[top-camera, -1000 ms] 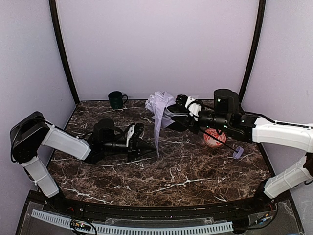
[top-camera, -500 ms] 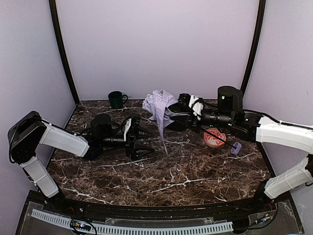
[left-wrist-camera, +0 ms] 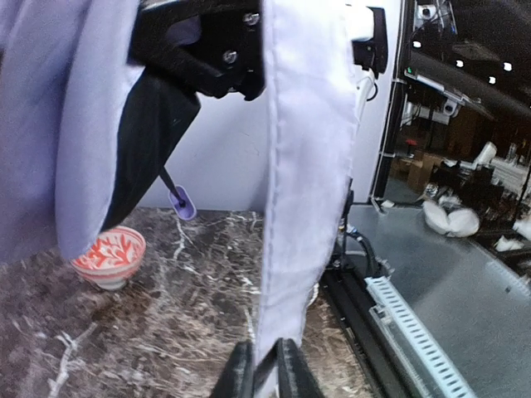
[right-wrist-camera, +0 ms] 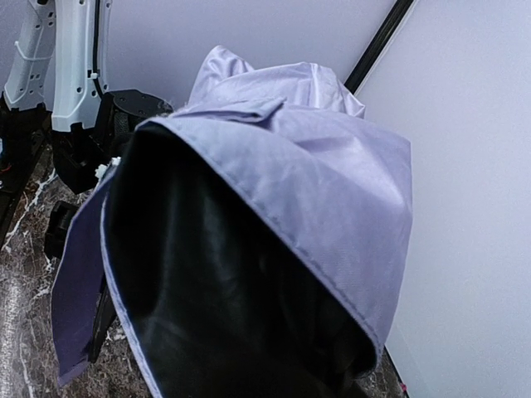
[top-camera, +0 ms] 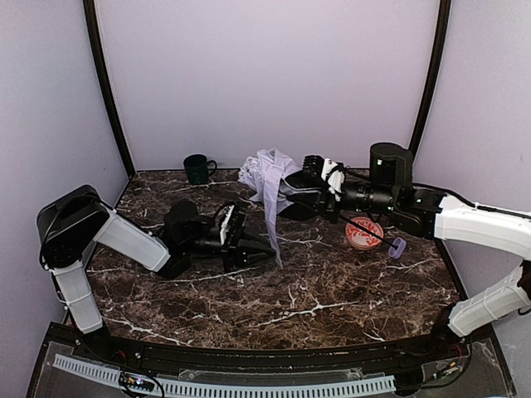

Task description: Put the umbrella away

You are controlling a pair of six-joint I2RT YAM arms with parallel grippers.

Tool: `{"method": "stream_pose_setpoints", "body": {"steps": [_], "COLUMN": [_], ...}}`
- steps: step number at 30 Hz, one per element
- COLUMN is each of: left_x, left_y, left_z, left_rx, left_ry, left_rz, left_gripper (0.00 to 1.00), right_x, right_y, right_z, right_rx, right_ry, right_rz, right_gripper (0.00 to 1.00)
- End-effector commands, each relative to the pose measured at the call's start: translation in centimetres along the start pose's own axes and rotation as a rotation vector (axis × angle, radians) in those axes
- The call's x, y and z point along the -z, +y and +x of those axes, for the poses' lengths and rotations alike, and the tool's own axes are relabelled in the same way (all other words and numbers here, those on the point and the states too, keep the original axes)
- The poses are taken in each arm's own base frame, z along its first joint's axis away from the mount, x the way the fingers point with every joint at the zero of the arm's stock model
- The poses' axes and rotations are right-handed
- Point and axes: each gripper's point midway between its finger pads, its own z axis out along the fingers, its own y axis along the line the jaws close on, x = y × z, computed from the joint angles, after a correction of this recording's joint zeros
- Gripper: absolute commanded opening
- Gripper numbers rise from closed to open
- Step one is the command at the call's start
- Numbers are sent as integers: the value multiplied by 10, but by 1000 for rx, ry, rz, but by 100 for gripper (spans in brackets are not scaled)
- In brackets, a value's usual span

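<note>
Status: right claw (top-camera: 297, 197) held the umbrella (top-camera: 270, 174) off the table (top-camera: 332, 307). Its fingers were buried in fabric, but the load hung from it, so I read it as clamped on the bunched cloth. The shaft (top-camera: 375, 234) ran back behind that claw over the bowl (top-camera: 363, 239), with the handle (top-camera: 397, 245) just past it. Left claw (left-wrist-camera: 265, 377) was closed on the bottom end of the fabric strip (left-wrist-camera: 303, 166), which rose straight above it to the bundle. Mug (top-camera: 197, 168) sat well off beyond the left claw, not involved. Done: canopy collapsed. Left, by my read: strip not wrapped, folds loose, shaft looks still extended, nothing stowed
</note>
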Motion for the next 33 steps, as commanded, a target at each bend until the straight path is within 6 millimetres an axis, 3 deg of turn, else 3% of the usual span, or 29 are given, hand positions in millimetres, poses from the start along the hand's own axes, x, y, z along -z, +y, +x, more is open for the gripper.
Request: {"method": "stream_pose_setpoints", "body": {"steps": [1,6,12,16,19,22,25,29,31,33], "left_x": [4,5,5,-8,-6,-6,-13,-9,2,10], "left_y": [-16,-18,-41,-55,-54,-66,-76,-77,-65,-48], "left_z": [-19,-13,-34,-3,13,7,7,35,61,78], "left_rx": [-46,5,-61,-171,-160,-148,-168,-149,-158,-144], "left_ry": [-64,-47,-38,196,282,266,286,400,464,508], "left_rz": [64,62,93,63,54,101,128,128,59,12], "left_gripper": [1,0,0,0,0,0,0,0,0,0], "right_x": [8,8,8,5,-1,-3,-4,6,12,14], "right_y": [-23,-34,-50,-58,-66,-74,-85,-101,-95,-68], "right_z": [-42,-41,-24,-1,21,31,29,9,-9,-22], "right_rx": [64,28,-5,-46,-129,-213,-264,-298,-273,-235], "right_ry": [-119,-85,-22,39,93,95,59,-21,-69,-93], "right_rz": [78,110,167,186,200,229,245,227,169,5], "right_gripper": [0,0,0,0,0,0,0,0,0,0]}}
